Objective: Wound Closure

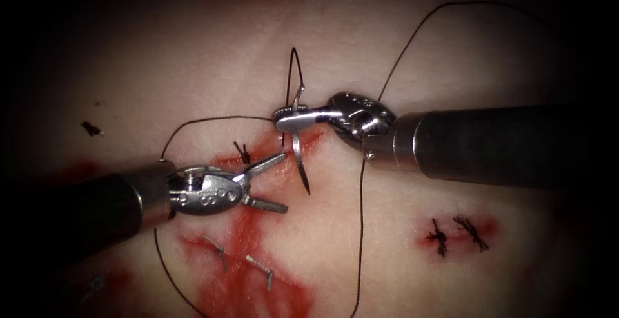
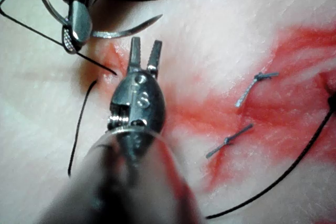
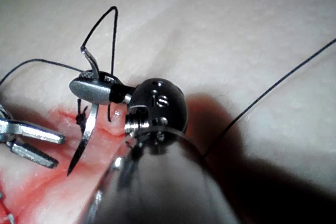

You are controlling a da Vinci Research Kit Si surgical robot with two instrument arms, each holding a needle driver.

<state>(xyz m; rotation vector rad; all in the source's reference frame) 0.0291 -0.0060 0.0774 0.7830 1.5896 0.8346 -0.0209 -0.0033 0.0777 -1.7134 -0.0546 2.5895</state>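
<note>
Needle (image 1: 298, 144) clamped near its swaged end by the right tool (image 1: 293, 119), clear above the tissue (image 1: 451, 47), point down over the cut. Left tool (image 1: 267, 182) spread wide, empty. Advice: keep that grip square, thread (image 1: 359, 228) slack.

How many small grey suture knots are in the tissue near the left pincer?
2. Both knots lie in the red fluid near the left pincer: one toward the left, the other beside it on the right. More may be hidden under the tools.
</note>
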